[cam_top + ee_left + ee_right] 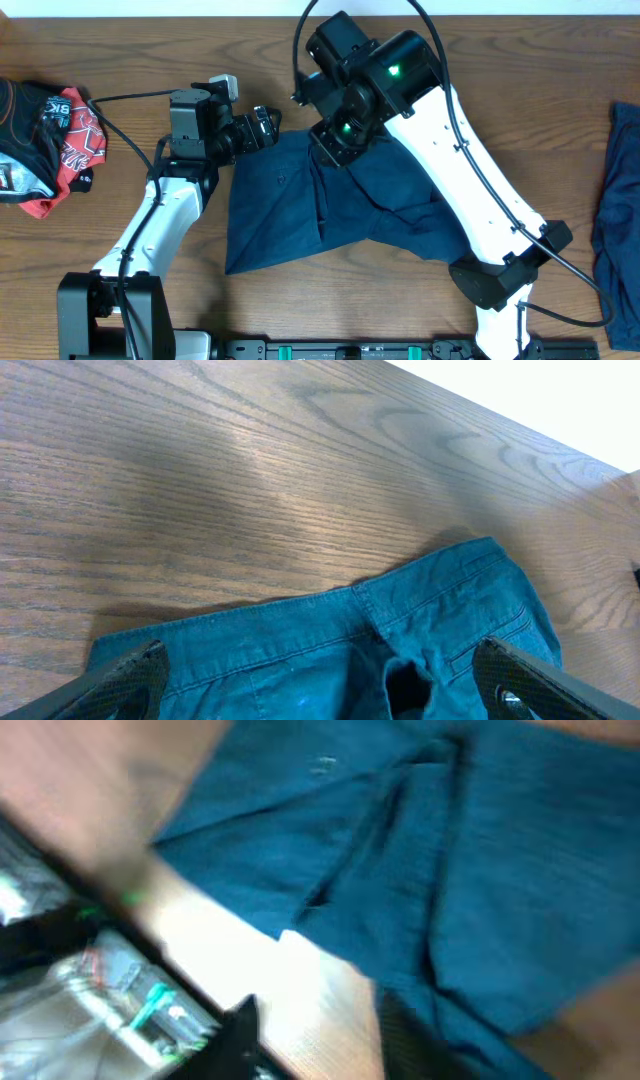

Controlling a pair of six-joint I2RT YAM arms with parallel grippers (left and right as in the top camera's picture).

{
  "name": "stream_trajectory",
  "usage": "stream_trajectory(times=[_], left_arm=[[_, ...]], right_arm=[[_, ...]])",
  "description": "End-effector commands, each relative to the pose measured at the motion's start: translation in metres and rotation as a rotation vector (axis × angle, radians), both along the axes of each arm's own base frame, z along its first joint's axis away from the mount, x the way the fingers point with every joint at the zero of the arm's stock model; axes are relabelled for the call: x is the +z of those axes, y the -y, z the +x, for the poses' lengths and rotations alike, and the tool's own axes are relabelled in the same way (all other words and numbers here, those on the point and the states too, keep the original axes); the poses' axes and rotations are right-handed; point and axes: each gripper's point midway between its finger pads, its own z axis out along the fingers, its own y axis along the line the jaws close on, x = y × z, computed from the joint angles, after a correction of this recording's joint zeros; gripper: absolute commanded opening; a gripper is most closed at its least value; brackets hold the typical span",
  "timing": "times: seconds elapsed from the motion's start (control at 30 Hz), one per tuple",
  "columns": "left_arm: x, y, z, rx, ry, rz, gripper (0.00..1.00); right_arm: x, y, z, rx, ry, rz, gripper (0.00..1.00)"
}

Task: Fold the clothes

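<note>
Although it lies mostly flat, the navy garment at the middle of the worktop is creased, with a raised fold running down its centre. From overhead its long axis runs side to side, slightly tipped. A stitched band edge with a dark opening below it sits at the far corner, right under the left gripper. Those jaws stand fully apart, one dark finger at each end of the band, holding nothing.

The right gripper hangs over the garment. Its view is blurred, yet the jaws show partly apart, with bare wood between them and no cloth held.

The cloth is soft, matte and woven, and the worktop is grained brown wood. A second navy garment lies at the right edge, well apart. A red, black and white printed bundle lies at the left edge. Bare wood runs along the far side and between the pieces.
</note>
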Motion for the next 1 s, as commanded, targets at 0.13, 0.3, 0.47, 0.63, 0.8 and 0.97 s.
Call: stream_trajectory(times=[0.13, 0.3, 0.47, 0.63, 0.8, 0.97], left_arm=[[-0.014, -0.022, 0.005, 0.091, -0.031, 0.090, 0.98], [-0.057, -0.023, -0.011, 0.087, -0.191, 0.096, 0.98], [-0.090, -0.025, -0.021, 0.090, -0.297, 0.107, 0.98], [-0.103, -0.041, -0.019, 0.148, -0.328, 0.126, 0.99], [-0.118, -0.064, -0.022, 0.201, -0.377, 0.121, 0.98], [-0.135, -0.060, -0.027, 0.174, -0.426, 0.068, 0.99]], right_arm=[[0.011, 0.055, 0.036, -0.218, 0.089, -0.086, 0.56], [0.011, 0.066, 0.043, -0.254, 0.072, -0.067, 0.54], [0.011, 0.066, 0.043, -0.250, 0.073, -0.068, 0.54], [0.011, 0.066, 0.043, -0.238, 0.076, -0.069, 0.54], [0.011, 0.066, 0.043, -0.238, 0.076, -0.068, 0.54], [0.011, 0.066, 0.043, -0.235, 0.077, -0.069, 0.55]])
